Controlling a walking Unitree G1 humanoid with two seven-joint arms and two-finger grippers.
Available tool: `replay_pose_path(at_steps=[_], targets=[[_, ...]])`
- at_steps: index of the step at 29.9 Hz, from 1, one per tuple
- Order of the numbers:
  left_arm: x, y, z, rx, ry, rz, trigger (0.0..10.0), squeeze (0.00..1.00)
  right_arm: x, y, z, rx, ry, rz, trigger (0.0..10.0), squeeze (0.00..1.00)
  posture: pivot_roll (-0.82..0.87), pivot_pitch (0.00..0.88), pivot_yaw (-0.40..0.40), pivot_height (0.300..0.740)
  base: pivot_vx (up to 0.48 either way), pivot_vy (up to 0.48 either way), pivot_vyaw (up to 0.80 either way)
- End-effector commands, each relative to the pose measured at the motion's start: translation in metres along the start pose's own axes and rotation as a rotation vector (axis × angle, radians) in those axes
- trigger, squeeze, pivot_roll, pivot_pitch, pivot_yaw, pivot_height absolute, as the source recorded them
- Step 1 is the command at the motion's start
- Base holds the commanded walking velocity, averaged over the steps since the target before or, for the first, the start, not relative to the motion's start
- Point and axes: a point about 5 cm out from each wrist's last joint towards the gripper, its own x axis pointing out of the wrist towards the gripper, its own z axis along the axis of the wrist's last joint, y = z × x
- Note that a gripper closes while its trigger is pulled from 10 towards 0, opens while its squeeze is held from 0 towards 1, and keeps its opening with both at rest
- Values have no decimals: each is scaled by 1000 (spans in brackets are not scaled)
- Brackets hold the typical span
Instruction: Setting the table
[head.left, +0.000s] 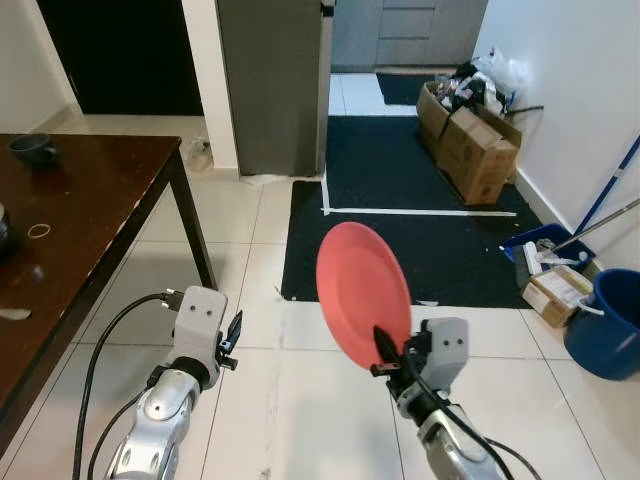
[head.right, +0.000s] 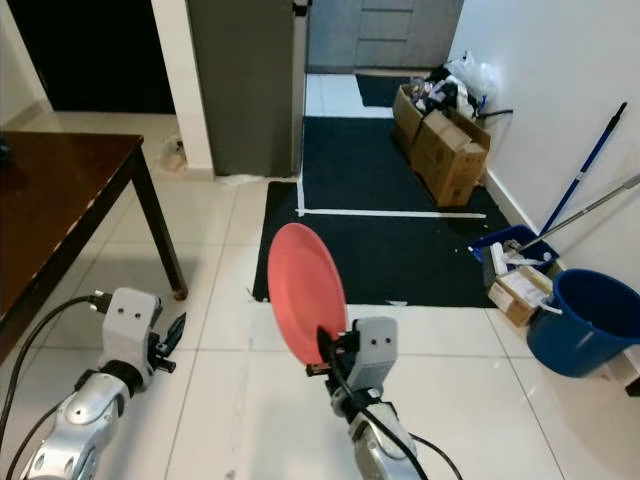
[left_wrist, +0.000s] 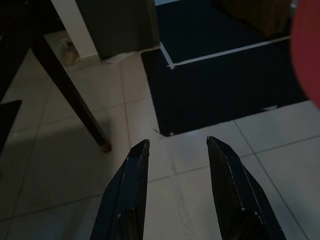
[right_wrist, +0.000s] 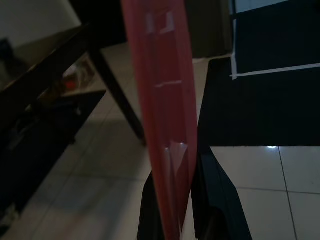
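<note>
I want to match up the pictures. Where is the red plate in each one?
Left eye view: the red plate stands on edge at centre, held by the right pincer.
Right eye view: left of centre, above the right pincer.
Left wrist view: a red sliver at the right edge.
Right wrist view: edge-on, running from the top down between the black fingers.
Shared landmark: the white tape line on the black mat.

Table (head.left: 90, 190) left; mat (head.left: 400, 215) ahead; boxes (head.left: 470, 140), bucket (head.left: 610, 325) right, along wall.
</note>
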Motion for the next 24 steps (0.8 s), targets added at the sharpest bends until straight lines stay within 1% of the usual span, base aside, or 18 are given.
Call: replay_pose_path(at_steps=[1,5,6,10,14,24], targets=[[-2,-3,-4,1,13,-13,10000,0,0,-4,2,23,-5,-26,10000,0,64,84,107,740,480,0,0],[0,-3,-3,2,10,-16,10000,0,3,-14,9,60,-29,-92,10000,0,61,83,111,740,480,0,0],[0,-3,-3,2,10,-16,10000,0,3,-14,9,60,-29,-92,10000,0,61,83,111,740,480,0,0],[0,-3,-3,2,9,-18,10000,0,2,-25,11,71,-39,-161,10000,0,59,86,112,740,480,0,0],[-1,-3,-4,1,10,-20,10000,0,1,-28,11,73,-38,-182,10000,0,60,85,112,740,480,0,0],[0,-4,-4,-2,10,-21,10000,0,2,-30,11,71,-33,-193,10000,0,57,89,110,740,480,0,0]])
